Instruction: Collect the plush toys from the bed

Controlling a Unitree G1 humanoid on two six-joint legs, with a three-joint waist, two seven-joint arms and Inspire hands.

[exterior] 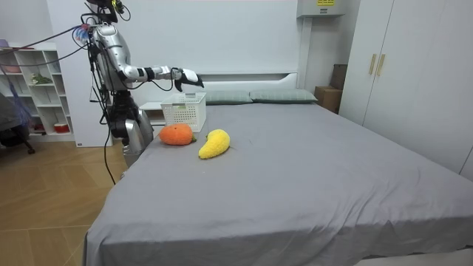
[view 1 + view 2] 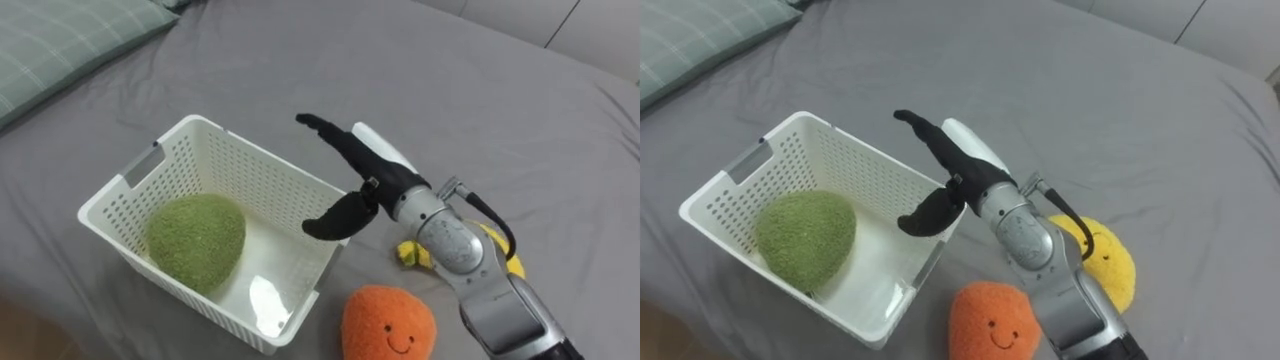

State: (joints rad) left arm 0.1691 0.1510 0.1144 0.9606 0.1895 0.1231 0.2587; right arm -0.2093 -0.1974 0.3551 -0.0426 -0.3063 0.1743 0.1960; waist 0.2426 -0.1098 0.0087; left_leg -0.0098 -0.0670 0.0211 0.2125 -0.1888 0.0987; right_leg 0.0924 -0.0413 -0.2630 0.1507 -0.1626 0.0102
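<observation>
A white slatted basket (image 2: 130, 185) (image 2: 735, 178) (image 1: 184, 111) sits on the grey bed and holds a green plush toy (image 2: 196, 240) (image 2: 805, 235). My right hand (image 2: 350, 170) (image 2: 950, 165) (image 1: 188, 77) hovers open over the basket's right rim, fingers straight, thumb hanging down, holding nothing. An orange plush toy with a smiling face (image 2: 388, 322) (image 2: 990, 320) (image 1: 176, 134) lies on the bed just right of the basket's near corner. A yellow plush toy (image 2: 1102, 257) (image 2: 505, 255) (image 1: 213, 143) lies further right, partly hidden behind my right forearm.
Green checked pillows (image 2: 60, 45) (image 1: 251, 97) lie at the head of the bed. The grey sheet (image 1: 295, 170) stretches wide beyond the toys. I stand on the wooden floor at the bed's side near the headboard, a white shelf unit (image 1: 33, 89) behind me.
</observation>
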